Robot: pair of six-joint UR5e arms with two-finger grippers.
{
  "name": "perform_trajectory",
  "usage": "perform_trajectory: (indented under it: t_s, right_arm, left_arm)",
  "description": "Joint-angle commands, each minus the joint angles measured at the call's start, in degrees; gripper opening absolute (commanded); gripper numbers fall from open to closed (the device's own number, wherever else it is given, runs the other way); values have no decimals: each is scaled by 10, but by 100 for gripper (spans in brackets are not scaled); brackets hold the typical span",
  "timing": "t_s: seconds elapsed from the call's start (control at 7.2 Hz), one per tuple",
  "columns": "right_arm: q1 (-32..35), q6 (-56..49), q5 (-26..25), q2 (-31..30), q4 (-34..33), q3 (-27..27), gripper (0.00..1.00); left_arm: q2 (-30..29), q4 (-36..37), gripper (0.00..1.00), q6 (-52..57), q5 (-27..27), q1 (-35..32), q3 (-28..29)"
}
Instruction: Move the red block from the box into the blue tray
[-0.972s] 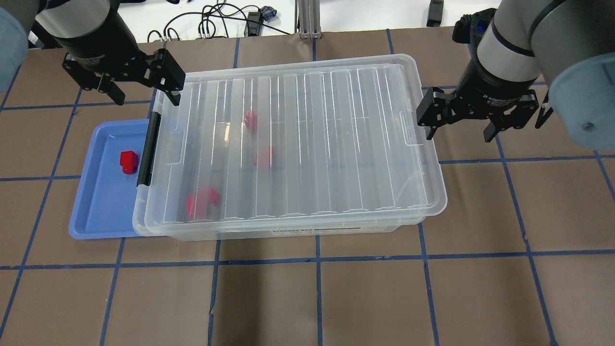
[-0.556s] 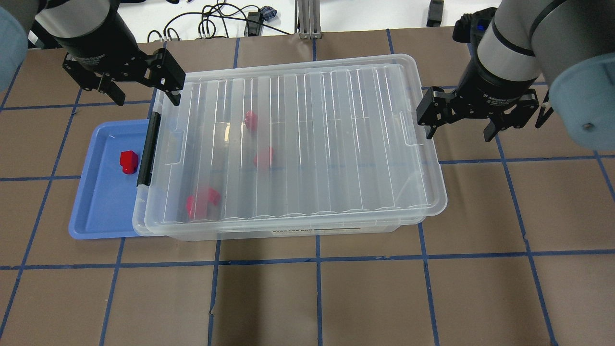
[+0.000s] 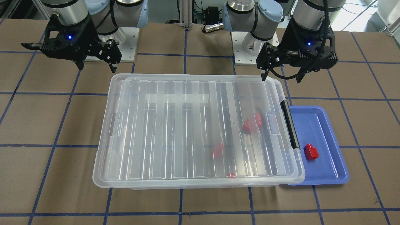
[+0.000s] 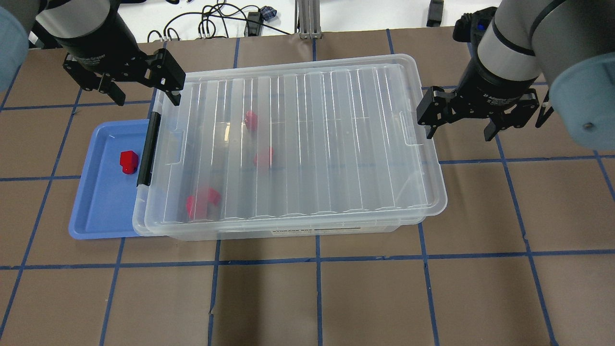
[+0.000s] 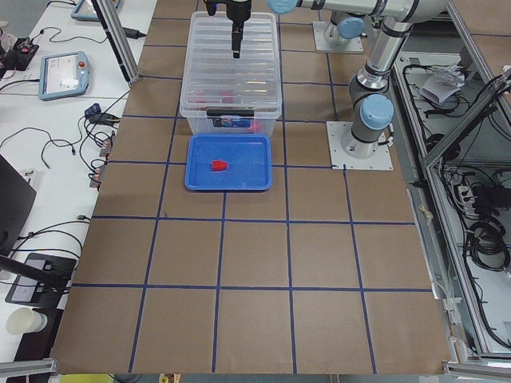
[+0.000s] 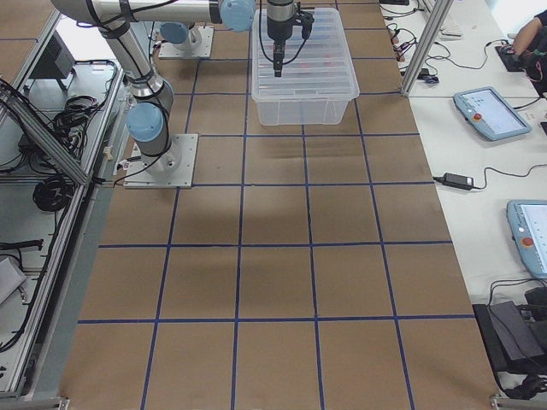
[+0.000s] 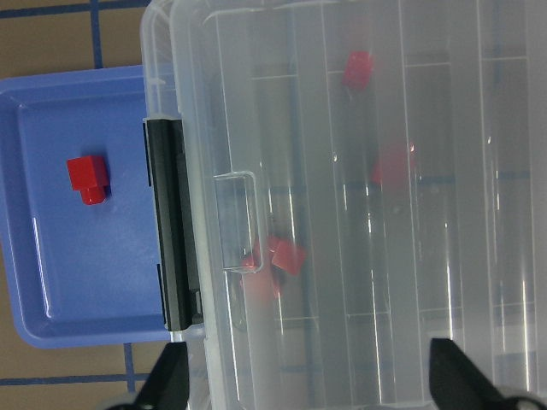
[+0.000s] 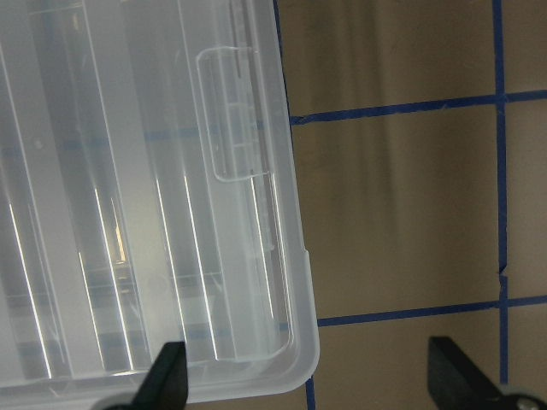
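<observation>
One red block (image 4: pixel 129 162) lies in the blue tray (image 4: pixel 98 211), and also shows in the front view (image 3: pixel 311 152) and the left wrist view (image 7: pixel 88 178). The clear box (image 4: pixel 336 144) stands beside the tray with its lid on and its black latch bar (image 4: pixel 147 149) at the tray end. Several more red blocks (image 4: pixel 202 202) show blurred through the lid. My left gripper (image 4: pixel 145 98) hovers open and empty above the box's far corner at the latch end. My right gripper (image 4: pixel 459 133) hovers open and empty over the box's opposite end.
The table is brown with a grid of blue tape lines (image 4: pixel 317 259). The box's near rim overlaps the tray's edge (image 3: pixel 300 182). Cables (image 4: pixel 216 24) lie beyond the table's far edge. The arm bases (image 3: pixel 125 43) stand behind the box.
</observation>
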Motion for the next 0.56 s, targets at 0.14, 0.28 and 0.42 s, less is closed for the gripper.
perform_trajectory:
  t_s: [0.14, 0.28, 0.42]
  right_arm:
    - [0, 0, 0, 0, -3, 1, 100]
    - [0, 0, 0, 0, -4, 1, 100]
    - [0, 1, 0, 0, -1, 1, 100]
  left_arm:
    - [0, 0, 100, 0, 0, 0, -1]
    - [0, 0, 100, 0, 0, 0, -1]
    - [0, 0, 100, 0, 0, 0, -1]
